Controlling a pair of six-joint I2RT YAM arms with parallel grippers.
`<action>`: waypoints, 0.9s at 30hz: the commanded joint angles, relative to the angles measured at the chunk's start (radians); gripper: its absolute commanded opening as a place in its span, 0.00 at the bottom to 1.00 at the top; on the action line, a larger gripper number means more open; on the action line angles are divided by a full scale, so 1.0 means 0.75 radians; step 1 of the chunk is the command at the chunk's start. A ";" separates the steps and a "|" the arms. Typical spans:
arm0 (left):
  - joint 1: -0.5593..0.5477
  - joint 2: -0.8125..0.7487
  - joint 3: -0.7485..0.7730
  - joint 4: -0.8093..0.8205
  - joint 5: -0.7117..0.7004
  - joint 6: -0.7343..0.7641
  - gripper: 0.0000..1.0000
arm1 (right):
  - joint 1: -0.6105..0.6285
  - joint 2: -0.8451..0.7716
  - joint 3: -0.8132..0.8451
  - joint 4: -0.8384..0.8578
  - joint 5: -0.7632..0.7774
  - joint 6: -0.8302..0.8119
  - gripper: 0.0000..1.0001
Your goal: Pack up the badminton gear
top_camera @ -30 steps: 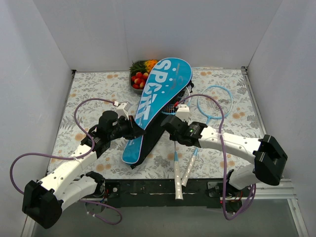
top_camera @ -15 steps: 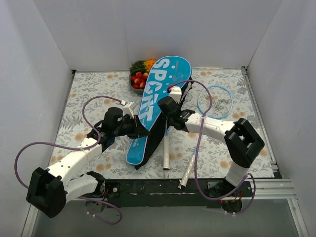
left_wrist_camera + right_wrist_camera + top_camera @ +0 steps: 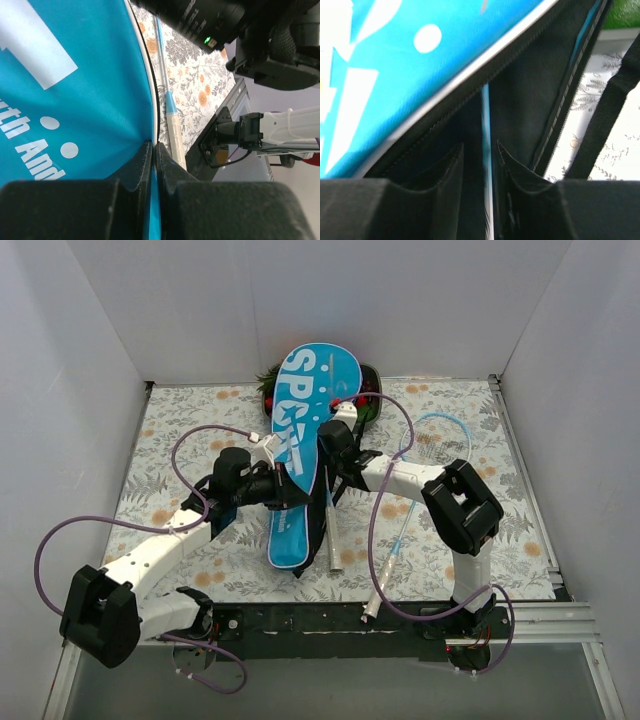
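Step in hand: feeding the first racket (image 3: 335, 545) into the open bag (image 3: 310, 410)

Left gripper (image 3: 152, 150) is pressed together on the bag's blue upper panel at its zip edge, holding that panel up off the black lower half so the mouth gapes toward 3 o'clock. The bag's wide end points to 12 o'clock and its narrow end to 6, near the middle of the table (image 3: 180, 430).

Right gripper (image 3: 337, 455) sits just at the mouth, jaws a little apart round the racket's thin blue shaft. They are opening and loose round it, with a gap showing on the right wrist view. The head is already inside the black lining and the white handle sticks out toward 6 o'clock.

To do it well:
- hold the panel high and steady, since a sag would close the gap on the frame
- push along the bag's long axis toward 12, not across it, so the head seats in the wide end
- keep the shaft off the zip teeth, which it runs just beside
- light grip, as the shaft is thin and may twist or bend
- watch the purple cables near the mouth

Second racket (image 3: 379, 590) lies on the table at 3 o'clock of the bag, apart from it. Fruit tray (image 3: 370, 405) is behind the bag at 12, mostly hidden. No shuttlecock tube in view
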 commanded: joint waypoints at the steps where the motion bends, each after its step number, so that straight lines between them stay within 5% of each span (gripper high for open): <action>1: -0.015 0.016 0.045 0.029 0.109 0.003 0.00 | -0.021 -0.125 0.005 0.129 -0.111 -0.039 0.45; 7: -0.015 0.030 -0.004 0.048 0.052 0.032 0.00 | -0.023 -0.366 -0.174 -0.069 -0.190 -0.051 0.58; 13: -0.015 0.047 -0.012 0.056 0.007 0.052 0.00 | -0.023 -0.646 -0.440 -0.298 -0.303 -0.017 0.59; 20: -0.015 0.067 -0.002 0.038 -0.032 0.083 0.00 | -0.013 -0.912 -0.784 -0.300 -0.638 0.045 0.56; 27: -0.015 0.085 -0.037 0.085 -0.049 0.075 0.00 | 0.018 -1.054 -1.082 -0.045 -0.906 0.183 0.56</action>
